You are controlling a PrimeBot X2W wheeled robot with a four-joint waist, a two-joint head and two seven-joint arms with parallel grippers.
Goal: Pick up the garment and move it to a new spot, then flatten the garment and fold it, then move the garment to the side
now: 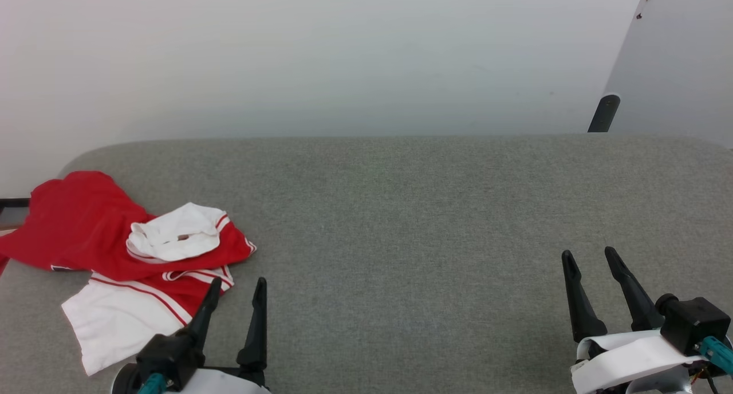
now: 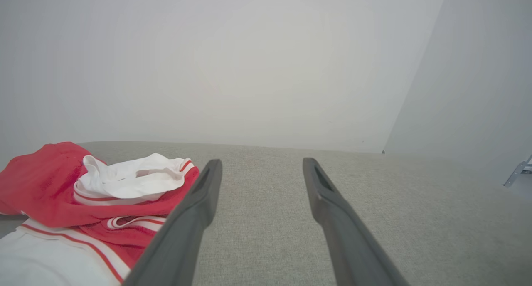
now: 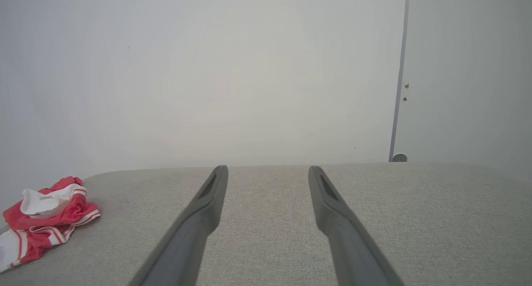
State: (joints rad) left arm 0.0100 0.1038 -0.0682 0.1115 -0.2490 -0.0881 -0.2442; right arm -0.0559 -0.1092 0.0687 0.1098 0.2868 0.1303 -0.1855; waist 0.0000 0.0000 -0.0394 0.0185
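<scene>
**Me:** A plain pale wall (image 1: pixel 343 56) stands behind a long table (image 1: pixel 401 239) covered in grey cloth. The far corners of the table are rounded.

**Other:** Where is the garment?

**Me:** The garment (image 1: pixel 86 228) lies crumpled at the table's left end. Its red body is bunched up against the left edge. A white sleeve is turned up on top of the heap. Another white part, edged with red-and-white striped trim, is spread flat toward the near edge.

**Other:** And your hands?

**Me:** My left gripper (image 1: pixel 239 284) is at the near edge, just to the right of the heap. Its two fingers are spread wide and there is nothing between them. From my head, its left finger crosses the striped hem, but it is well above the cloth and only passes in front of it.

**Other:** The other one?

**Me:** My right gripper (image 1: pixel 588 254) is by the near edge toward the table's right end, well apart from the garment. Its fingers are parted about as wide and grip nothing, with only bare grey cloth showing between them.

**Other:** Anything else there?

**Me:** A dark post (image 1: pixel 604 113) rises behind the far right corner. Beside it is a pale side panel (image 1: pixel 676 67) with two small screws near its top.
</scene>
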